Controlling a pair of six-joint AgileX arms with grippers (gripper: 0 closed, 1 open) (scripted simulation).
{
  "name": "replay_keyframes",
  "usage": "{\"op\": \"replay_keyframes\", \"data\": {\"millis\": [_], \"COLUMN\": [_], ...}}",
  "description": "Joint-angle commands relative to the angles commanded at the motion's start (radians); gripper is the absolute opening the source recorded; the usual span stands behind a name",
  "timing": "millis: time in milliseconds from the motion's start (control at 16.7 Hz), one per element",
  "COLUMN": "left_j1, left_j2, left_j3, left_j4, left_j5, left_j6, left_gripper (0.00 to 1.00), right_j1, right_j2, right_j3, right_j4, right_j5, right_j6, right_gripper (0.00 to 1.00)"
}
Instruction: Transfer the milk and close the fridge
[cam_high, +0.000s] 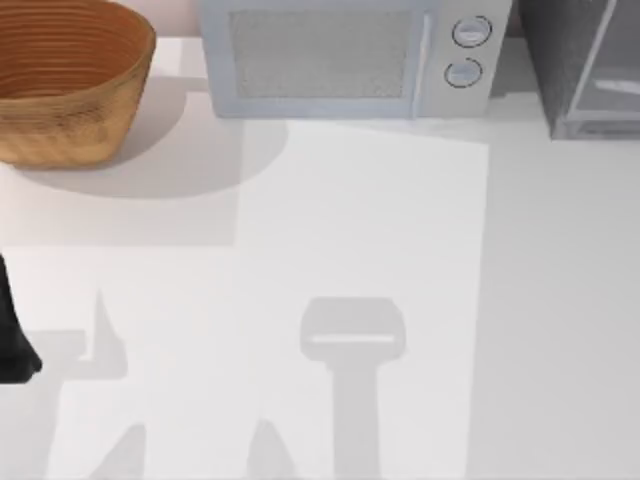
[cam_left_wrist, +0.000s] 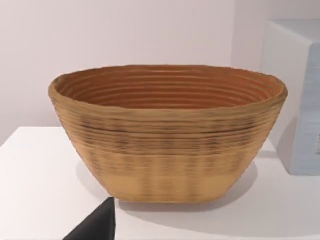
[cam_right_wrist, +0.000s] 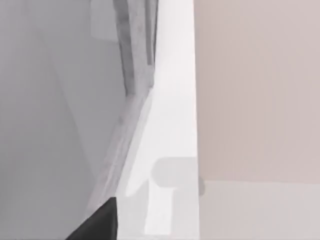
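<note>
The fridge stands at the table's far right corner, grey and speckled, with a pale door panel and frame. In the right wrist view its grey wall and pale edge are very close, and one dark fingertip of my right gripper juts in at the picture's edge. The milk is out of view. My left arm is a dark shape at the table's left edge. One dark fingertip of my left gripper points toward the basket.
A woven brown basket sits at the far left, seen close and with nothing inside. A light grey microwave with two round knobs stands at the back middle. Arm shadows fall on the white table.
</note>
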Motion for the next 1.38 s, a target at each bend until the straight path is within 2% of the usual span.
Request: {"op": "replay_keyframes", "data": {"millis": [180, 420, 780, 960, 1140, 1380], "left_j1": [0.000, 0.000, 0.000, 0.000, 0.000, 0.000], "left_j2": [0.000, 0.000, 0.000, 0.000, 0.000, 0.000], "left_j3": [0.000, 0.000, 0.000, 0.000, 0.000, 0.000], "left_j4": [0.000, 0.000, 0.000, 0.000, 0.000, 0.000], "left_j5": [0.000, 0.000, 0.000, 0.000, 0.000, 0.000], "left_j6": [0.000, 0.000, 0.000, 0.000, 0.000, 0.000], "left_gripper": [1.00, 1.00, 1.00, 1.00, 1.00, 1.00], "right_j1": [0.032, 0.183, 0.638, 0.816, 0.905, 0.916], "right_j2": [-0.016, -0.047, -0.106, -0.170, -0.207, -0.209], "right_j3": [-0.007, -0.073, -0.176, -0.215, -0.288, -0.302], "right_j4": [0.031, 0.106, 0.210, 0.302, 0.352, 0.356], "right_j5": [0.036, 0.195, 0.461, 0.614, 0.708, 0.723], "right_j6": [0.025, 0.172, 0.397, 0.538, 0.623, 0.633], "right_gripper": [1.00, 1.00, 1.00, 1.00, 1.00, 1.00]}}
